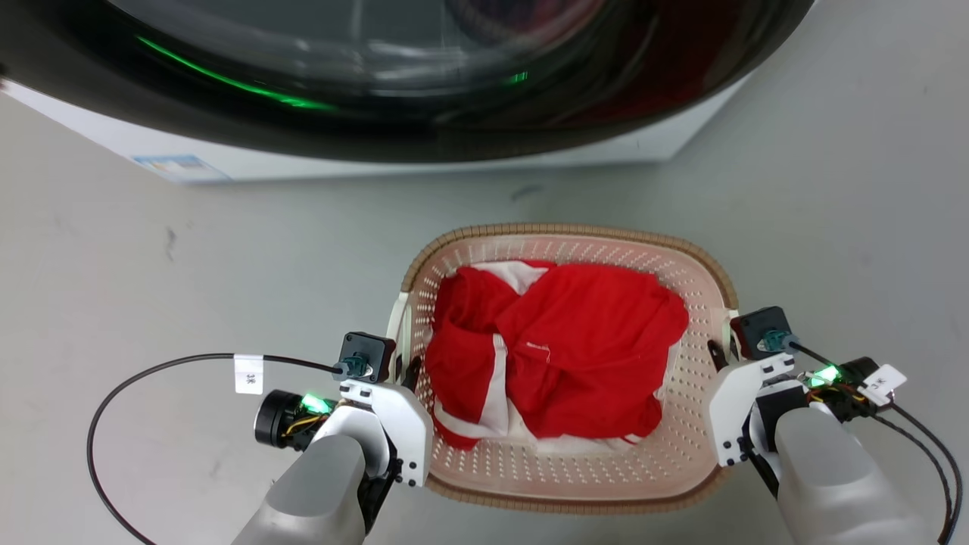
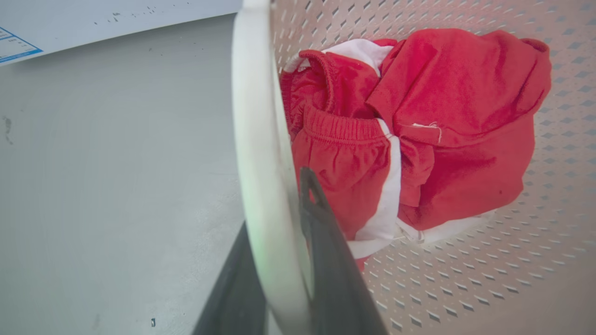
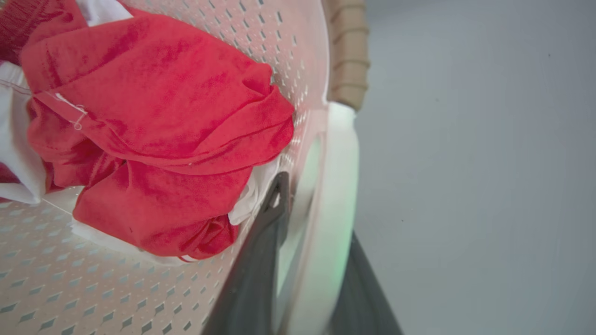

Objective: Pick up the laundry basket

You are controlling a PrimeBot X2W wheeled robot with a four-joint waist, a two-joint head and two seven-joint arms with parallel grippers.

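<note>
— What's underfoot?
— A smooth, pale grey floor (image 1: 151, 303), matt and evenly lit, with only soft shadows. A few dark scuff marks (image 1: 169, 244) spot it on the left, and a fainter smudge (image 1: 526, 191) lies just before the machine.
— Which machine?
— A white box-shaped washing machine (image 1: 685, 129) across the top of the head view. Its big round dark glass door (image 1: 424, 91) bulges toward the camera. Green streaks of light (image 1: 227, 79) and a dull red glow reflect in the glass.
— Anything on the casing?
— A small blue-and-white label (image 1: 179, 166) at the lower left corner. The left wrist view catches it (image 2: 14, 44) at its top left edge, the print too small to read.
</note>
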